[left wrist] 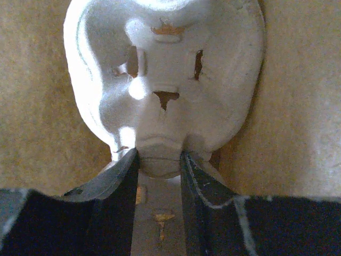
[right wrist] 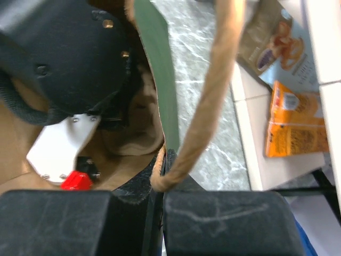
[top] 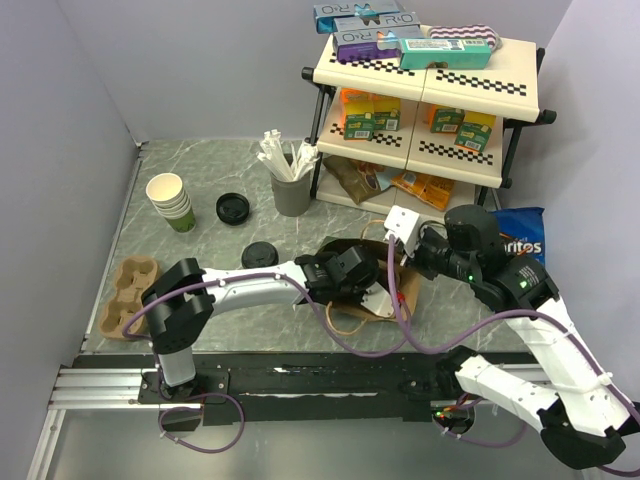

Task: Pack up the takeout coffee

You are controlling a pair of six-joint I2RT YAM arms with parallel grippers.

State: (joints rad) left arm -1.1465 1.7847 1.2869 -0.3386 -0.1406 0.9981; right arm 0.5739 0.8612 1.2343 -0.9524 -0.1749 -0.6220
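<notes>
Left of the brown paper bag at mid-bench, the takeout coffee, a small dark cup under a round black plastic lid, stands upright on the grey marbled bench. It is apart from the bag and neither arm touches it. Inside the bag, the left pincer is part-closed on the narrow neck of a pale moulded-pulp cup carrier, its fingers pressed to both sides. At the bag's far rim, the right pincer is clamped tight on the paper edge where the twisted-paper cord handle is rooted, holding the mouth open.

The carrier appears to be going in first; the coffee is not yet packed. The cup will likely be light if empty, and heavier and sloshing if filled. Its thin paper walls would give under a hard squeeze, and its press-fit lid could pop off. The safer hold looks to be around the body just beneath the lid's rim, where the paper is stiffest, with the cup kept upright all the way to a carrier well.
</notes>
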